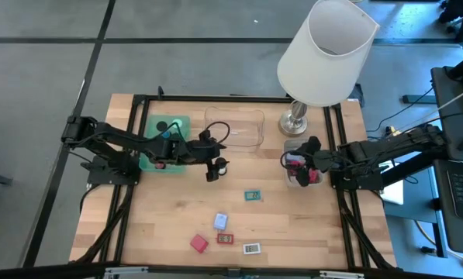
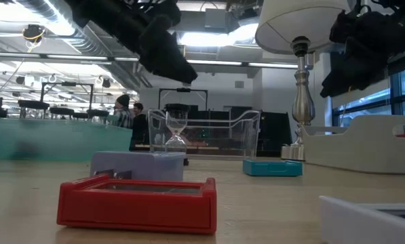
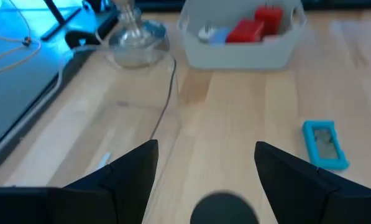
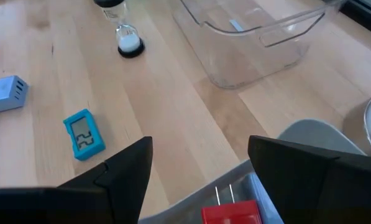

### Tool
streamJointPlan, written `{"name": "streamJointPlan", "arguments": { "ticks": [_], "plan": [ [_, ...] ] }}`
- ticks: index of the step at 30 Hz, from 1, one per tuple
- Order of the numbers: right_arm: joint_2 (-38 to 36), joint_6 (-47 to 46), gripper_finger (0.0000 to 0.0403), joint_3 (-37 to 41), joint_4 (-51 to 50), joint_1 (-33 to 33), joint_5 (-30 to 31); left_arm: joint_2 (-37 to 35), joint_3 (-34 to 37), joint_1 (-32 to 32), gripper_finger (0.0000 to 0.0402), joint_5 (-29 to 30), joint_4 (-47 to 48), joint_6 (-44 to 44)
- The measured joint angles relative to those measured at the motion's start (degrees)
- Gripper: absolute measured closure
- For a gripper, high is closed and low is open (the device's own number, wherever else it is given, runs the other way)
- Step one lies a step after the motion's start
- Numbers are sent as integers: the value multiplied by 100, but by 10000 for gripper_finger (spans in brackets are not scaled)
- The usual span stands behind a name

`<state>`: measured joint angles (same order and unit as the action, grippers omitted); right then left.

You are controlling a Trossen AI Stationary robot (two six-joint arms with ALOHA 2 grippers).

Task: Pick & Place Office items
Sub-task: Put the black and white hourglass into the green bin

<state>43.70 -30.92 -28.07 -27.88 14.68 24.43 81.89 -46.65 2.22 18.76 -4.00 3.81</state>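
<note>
Nearest you, along the bottom of the high view, four office items lay loose on the wood: one red block (image 1: 198, 243), one small red flat rectangle (image 1: 226, 239), one white labelled rectangle (image 1: 251, 249) and, just above them, one pale blue block (image 1: 221, 221). A fifth piece, one teal rectangle (image 1: 252, 195), sat alone at the centre of the frame. Above and to its left, your left gripper (image 1: 214, 169) hung over one hourglass (image 4: 129, 37). Its two fingers (image 3: 132, 165) were spread wide and held nothing, with the hourglass's black top (image 3: 225, 208) showing low between them. At centre right, your right gripper (image 1: 295, 164) hovered over the grey tray (image 1: 290, 145). Its fingers (image 4: 126, 162) were also parted and empty, with a red pronged block (image 4: 232, 211) lying in the tray beneath it. From the left wrist view you could count two red blocks and one pale piece in that tray. Farther back you had three trays in a row: the green tray (image 1: 177, 122) at left, the clear tray (image 1: 235, 128) in the middle and the grey one at right. One lamp (image 1: 324, 54) stood at the upper right.
</note>
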Motion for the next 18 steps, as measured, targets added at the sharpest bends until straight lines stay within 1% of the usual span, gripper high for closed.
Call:
{"name": "streamJointPlan", "arguments": {
  "ticks": [3, 6, 7, 9, 11, 15, 18],
  "plan": [
    [1, 0, 135, 0, 0, 0, 0, 0, -2, 4, 137, -116, -313, 136],
    [1, -2, 135, 1, 0, 0, 0, 0, -2, 4, 137, -332, -435, 392],
    [1, -2, 135, 1, 0, 0, 0, 0, -2, 7, 137, -293, -412, 490],
    [1, -2, 135, 1, 0, 0, 0, -7, -4, 33, 136, 6, -136, 682],
    [1, -4, 135, 1, 0, 0, 0, -12, -2, 93, 131, 63, 137, 746],
    [1, -11, 135, 0, 0, 0, 2, -31, -2, 242, 98, -227, 209, 546],
    [2, -11, 135, 0, 0, 0, 1, -31, -2, 315, 62, -157, 232, 457]
  ]
}}
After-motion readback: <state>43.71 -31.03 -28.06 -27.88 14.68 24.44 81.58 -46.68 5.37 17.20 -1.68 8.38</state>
